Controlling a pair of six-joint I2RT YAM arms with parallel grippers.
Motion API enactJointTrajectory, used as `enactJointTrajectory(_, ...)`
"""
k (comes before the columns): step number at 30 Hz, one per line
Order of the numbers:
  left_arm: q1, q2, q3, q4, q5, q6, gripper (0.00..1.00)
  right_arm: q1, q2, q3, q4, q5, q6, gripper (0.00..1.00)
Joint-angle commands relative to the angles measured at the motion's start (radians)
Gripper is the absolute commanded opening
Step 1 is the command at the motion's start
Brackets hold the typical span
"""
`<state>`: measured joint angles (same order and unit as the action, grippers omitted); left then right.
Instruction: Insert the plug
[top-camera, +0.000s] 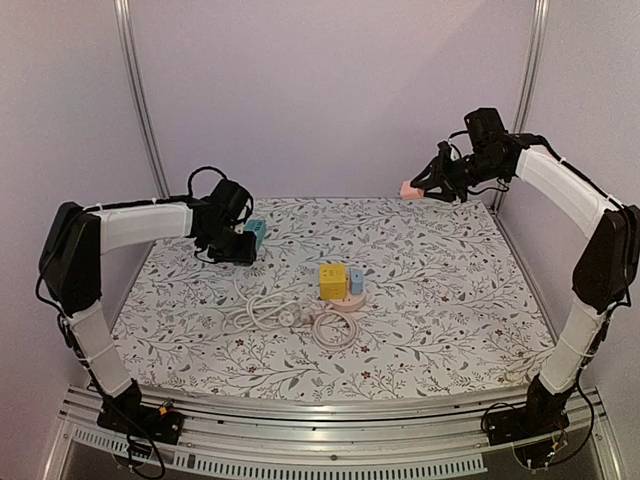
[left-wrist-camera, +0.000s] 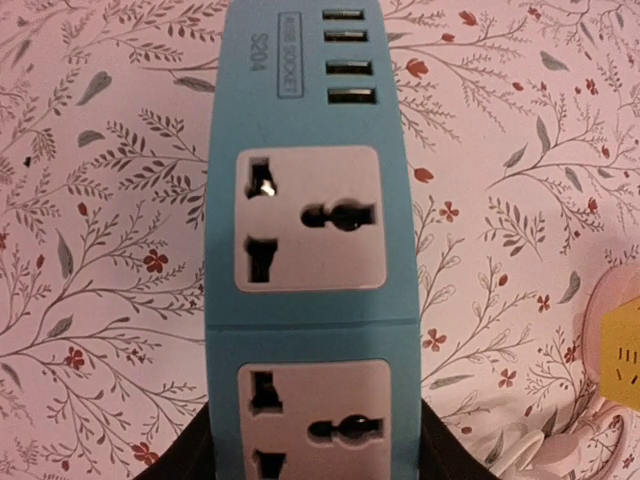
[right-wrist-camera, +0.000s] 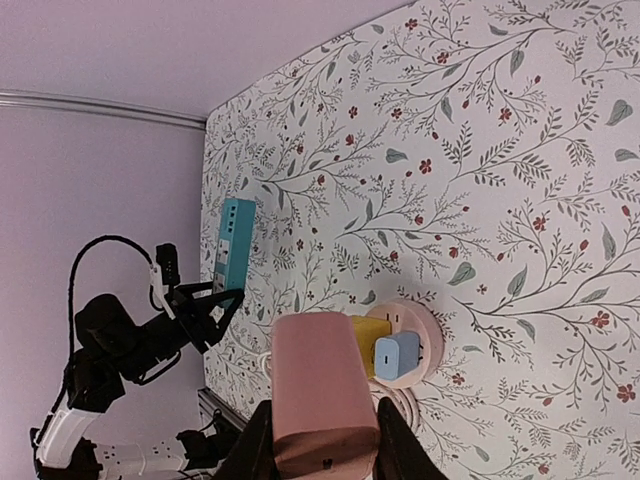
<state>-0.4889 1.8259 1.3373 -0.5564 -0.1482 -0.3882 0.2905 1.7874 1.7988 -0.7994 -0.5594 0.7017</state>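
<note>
**A:** Surface and room?

**B:** The table (top-camera: 450, 290) is covered by a white cloth printed with grey-green sprigs and small red flowers. Pale lilac walls (top-camera: 330, 90) are seen behind and at both sides. Aluminium posts (top-camera: 140, 100) are set at the back corners, and a slotted rail (top-camera: 330, 410) is run along the near edge.

**A:** What is laid on it?

**B:** A round pink base (top-camera: 345, 298) is seen near the middle. A yellow cube (top-camera: 333, 281) and a small blue adapter (top-camera: 357, 282) are seated on it side by side. A white cable (top-camera: 270, 315) is coiled on the cloth just to its left.

**A:** Plug?

**B:** The pink plug (right-wrist-camera: 318, 385) is a plain, matte, rounded block. No prongs can be seen. It is pinched between the fingers of the right gripper (right-wrist-camera: 325, 435) and held in the air over the far right corner, well apart from everything else.

**A:** Strip?

**B:** The blue power strip (left-wrist-camera: 310, 200) is clamped at one end by the left gripper (left-wrist-camera: 320, 455), over the far left of the cloth. Four USB ports (left-wrist-camera: 343, 55) are lined up at its free end, beside the marks "USB SOCKET" and "S204". Two white universal outlets (left-wrist-camera: 308, 218) are set below them. Whether the free end touches the cloth cannot be told.
</note>
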Motion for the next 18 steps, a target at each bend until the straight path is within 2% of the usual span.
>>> enactJointTrajectory(1, -0.109, -0.125, -0.208, 0.065, 0.039, -0.122, 0.30, 0.100, -0.048, -0.050, 0.044, 0.067, 0.062, 0.00)
enactJointTrajectory(9, -0.289, -0.254, -0.407, 0.107, -0.012, -0.325, 0.33, 0.237, -0.069, -0.079, 0.040, 0.149, 0.139, 0.00)
enactJointTrajectory(15, -0.355, -0.221, -0.450, 0.136, 0.009, -0.427, 0.39, 0.282, -0.072, -0.085, -0.034, 0.236, 0.164, 0.00)
enactJointTrajectory(18, -0.376, -0.204, -0.478, 0.166, 0.016, -0.451, 0.46, 0.292, -0.068, -0.085, -0.075, 0.270, 0.170, 0.00)
